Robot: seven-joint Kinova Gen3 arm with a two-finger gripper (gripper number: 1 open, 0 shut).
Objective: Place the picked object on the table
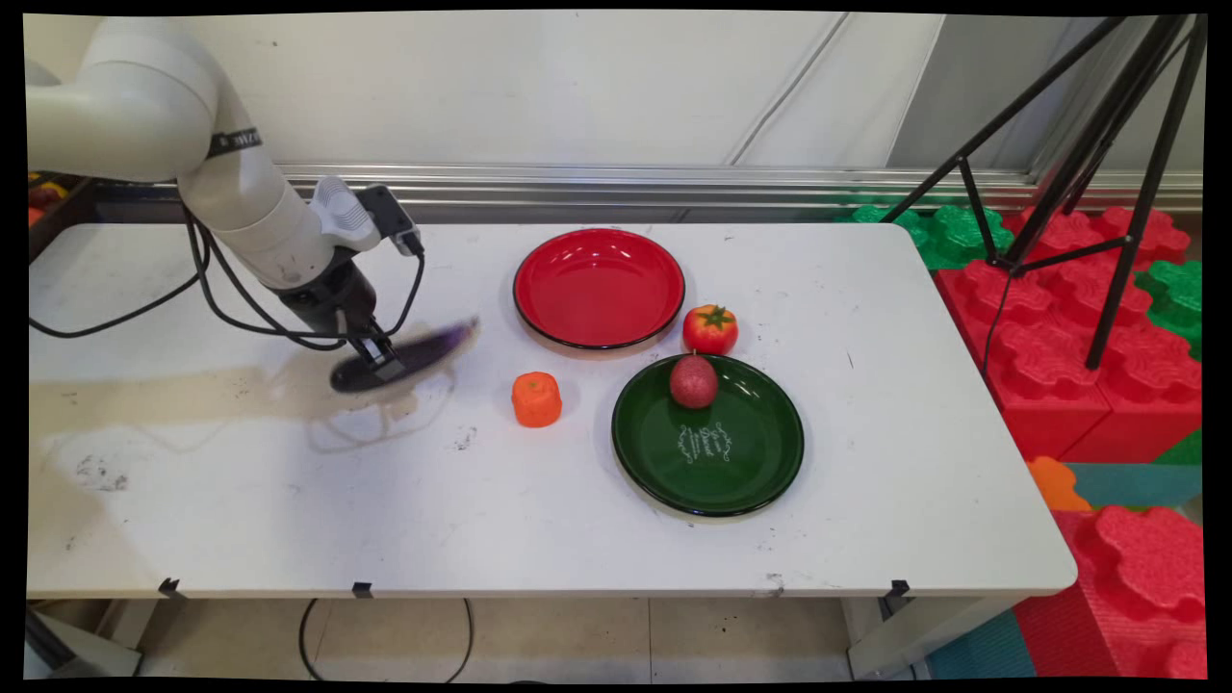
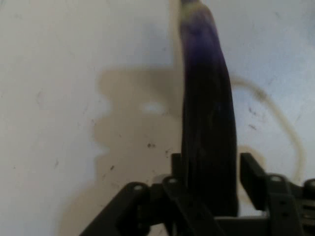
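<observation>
Hand [image 1: 377,361] with fingers clamped on the thick end of a dark purple eggplant [image 1: 409,354], low over the desk [image 1: 289,500] left of the orange piece [image 1: 536,399]; a firm, level grip would limit swing.

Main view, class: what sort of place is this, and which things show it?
Probably a robotics lab or test room: a white robot arm works at a white table set with toy food, a black camera tripod stands beside it, and red and green foam blocks cover the floor.
</observation>
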